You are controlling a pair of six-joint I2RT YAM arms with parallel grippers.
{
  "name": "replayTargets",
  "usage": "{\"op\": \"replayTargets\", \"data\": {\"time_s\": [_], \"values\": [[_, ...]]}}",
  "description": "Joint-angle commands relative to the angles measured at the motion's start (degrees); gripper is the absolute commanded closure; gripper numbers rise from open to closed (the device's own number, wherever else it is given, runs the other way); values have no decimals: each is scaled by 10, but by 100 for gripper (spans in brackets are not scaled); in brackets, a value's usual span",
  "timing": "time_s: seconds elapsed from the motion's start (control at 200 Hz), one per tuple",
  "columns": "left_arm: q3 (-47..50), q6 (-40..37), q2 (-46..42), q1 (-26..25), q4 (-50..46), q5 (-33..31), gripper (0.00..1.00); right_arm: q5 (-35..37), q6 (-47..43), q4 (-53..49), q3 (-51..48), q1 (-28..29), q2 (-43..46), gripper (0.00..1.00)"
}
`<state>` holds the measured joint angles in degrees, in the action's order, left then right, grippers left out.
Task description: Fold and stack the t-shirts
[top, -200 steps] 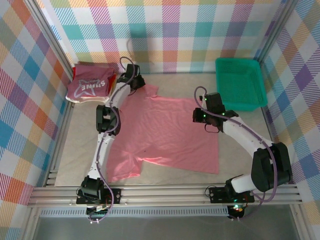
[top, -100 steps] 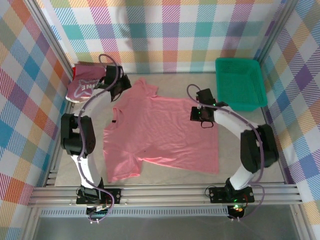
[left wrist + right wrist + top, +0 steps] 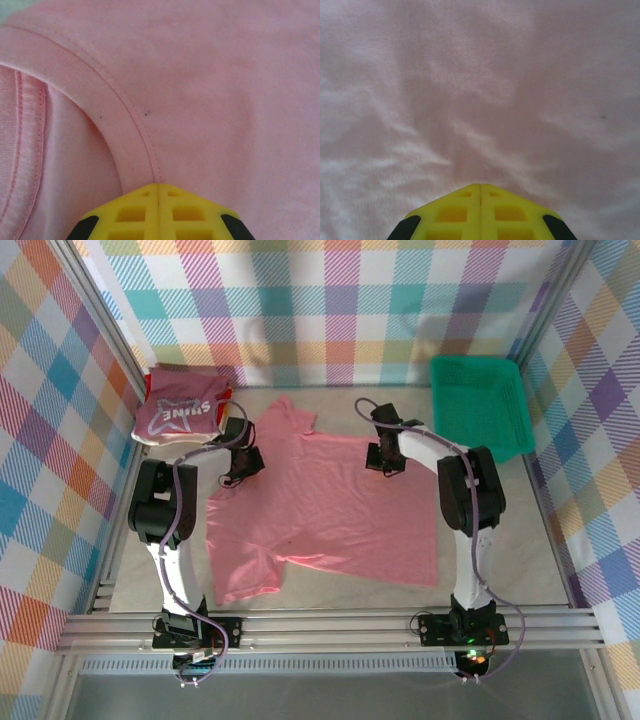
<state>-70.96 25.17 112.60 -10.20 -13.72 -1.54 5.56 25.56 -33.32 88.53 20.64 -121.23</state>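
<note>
The plain salmon-pink t-shirt (image 3: 330, 505) lies spread flat on the table. My left gripper (image 3: 245, 458) is shut, its yellow tips (image 3: 158, 186) resting on the shirt's collar rib (image 3: 125, 135). My right gripper (image 3: 385, 455) is also shut, its tips (image 3: 480, 186) down on wrinkled pink cloth (image 3: 470, 90) near the shirt's far edge. No cloth shows between either pair of fingers. At the back left sits a folded stack topped by the dark pink t-shirt with white lettering (image 3: 178, 415), with a red edge (image 3: 226, 395) and a cream edge (image 3: 148, 437) showing beneath.
A green mesh basket (image 3: 480, 405) stands at the back right corner. Plaid walls close in the table on three sides. Bare tabletop (image 3: 490, 530) runs along the shirt's right side, and an aluminium rail (image 3: 330, 625) lines the near edge.
The left gripper swung from beside the folded stack down onto the collar. The right gripper came down onto the cloth near the shirt's far edge. The shirt stayed put.
</note>
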Motion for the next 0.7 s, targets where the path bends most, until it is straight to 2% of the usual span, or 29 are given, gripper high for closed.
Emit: {"op": "replayTargets", "data": {"time_s": [0.0, 0.15, 0.32, 0.465, 0.585, 0.695], "values": [[-8, 42, 34, 22, 1, 6, 100, -43, 25, -30, 32, -14, -38, 100], [-20, 89, 54, 26, 6, 10, 100, -61, 34, -39, 89, -20, -82, 100], [-74, 113, 92, 22, -2, 36, 100, -85, 50, -65, 210, -31, -160, 100], [-109, 112, 101, 4, -15, 34, 100, -77, 50, -117, 340, -36, -231, 100], [-98, 111, 92, -8, -6, 31, 100, -67, 52, -147, 433, -52, -279, 100], [-96, 98, 92, -8, -12, 7, 100, -25, 33, -191, 505, -57, -297, 100]]}}
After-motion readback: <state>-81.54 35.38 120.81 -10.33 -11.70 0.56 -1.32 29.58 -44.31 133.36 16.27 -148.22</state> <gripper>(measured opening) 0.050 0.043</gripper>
